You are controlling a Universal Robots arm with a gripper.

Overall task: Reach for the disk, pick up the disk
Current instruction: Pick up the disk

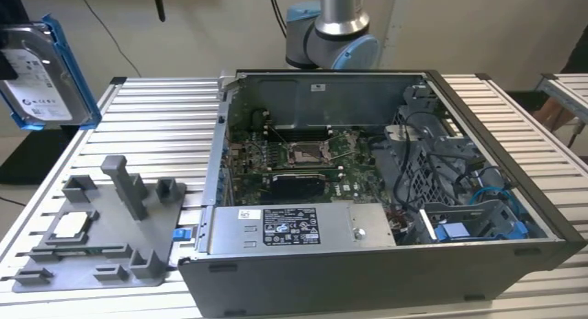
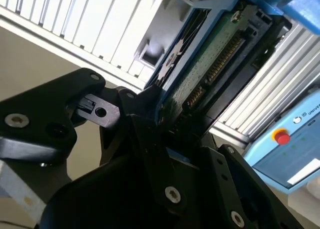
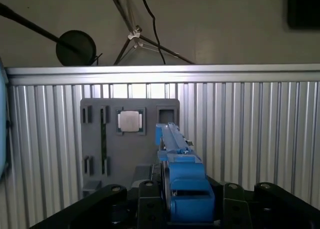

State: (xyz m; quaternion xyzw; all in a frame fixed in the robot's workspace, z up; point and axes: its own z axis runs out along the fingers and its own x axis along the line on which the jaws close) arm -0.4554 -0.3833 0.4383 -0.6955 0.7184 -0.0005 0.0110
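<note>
The disk (image 1: 41,74), a silver-grey drive with a white label in a blue bracket, hangs upright in the air above the table's far corner at the exterior view's left. In the second wrist view its green circuit-board side (image 2: 212,64) faces the camera, and my gripper (image 2: 167,131) is shut on its lower end with black fingers (image 2: 150,139) pressed to both sides. In the first wrist view the disk (image 3: 182,181) appears edge-on, blue bracket up, clamped in my gripper (image 3: 185,204) above the grey fixture plate (image 3: 100,154).
An open computer case (image 1: 514,260) fills the table's middle and right, with a grey power supply box (image 1: 294,226) inside. The grey fixture plate (image 1: 101,257) holds a square silver chip (image 1: 71,226) and an upright post (image 1: 124,184). A blue pendant (image 2: 290,154) lies nearby.
</note>
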